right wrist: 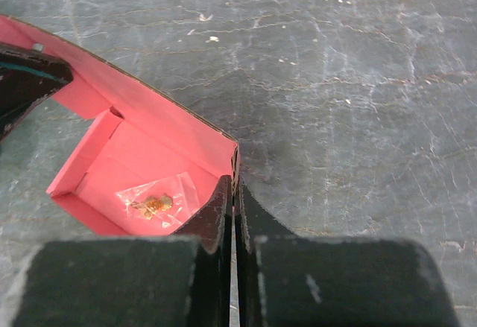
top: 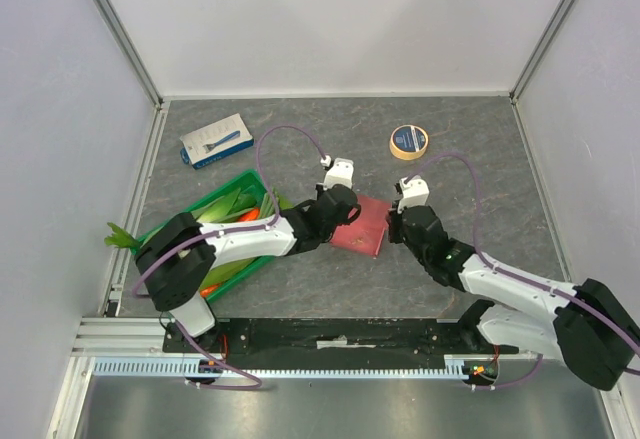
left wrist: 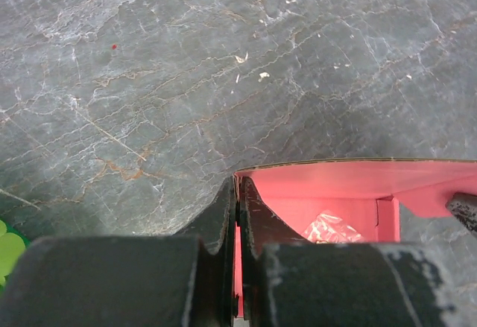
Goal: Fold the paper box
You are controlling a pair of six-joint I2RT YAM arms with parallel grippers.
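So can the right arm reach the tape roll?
Likely yes, once it lets go: the right hand is shut on the paper box, with nothing between it and the tape roll.

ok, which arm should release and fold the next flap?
Right, marginally. The left gripper and right gripper each pinch the paper box at one end of its raised wall, but the left arm stretches over the green crate; the right has bare table beside it.

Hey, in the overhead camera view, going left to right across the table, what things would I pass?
green crate of vegetables → pink paper box → roll of tape
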